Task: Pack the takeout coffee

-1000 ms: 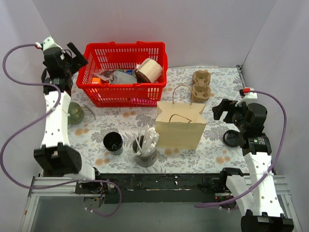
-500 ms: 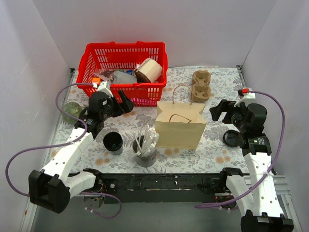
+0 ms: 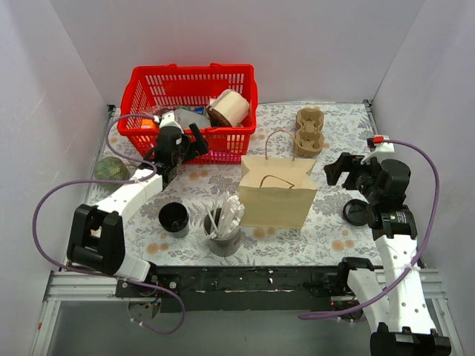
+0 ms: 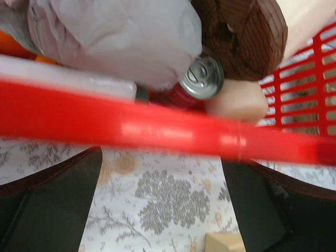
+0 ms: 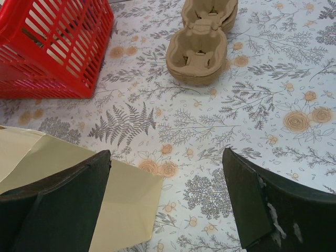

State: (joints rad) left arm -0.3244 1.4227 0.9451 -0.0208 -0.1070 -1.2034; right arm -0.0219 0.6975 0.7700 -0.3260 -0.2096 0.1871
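So, kept the right gripper point(image 3: 335, 169) spread and empty beside the bag point(image 3: 276, 196). Just swung the left gripper point(image 3: 197, 142) over from the far-left corner to the basket point(image 3: 194, 68) front rim, spread wide too, gripping nothing. Looks like going for the basket; the coffee is probably that black cup standing in front of it, with the lid by the right gripper. Still needs grabbing and bagging.

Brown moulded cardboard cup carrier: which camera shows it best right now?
Right wrist view: the brown moulded cardboard cup carrier sits close, its pockets clear. Top external shows it small, past the tan paper bag. Left wrist misses it.
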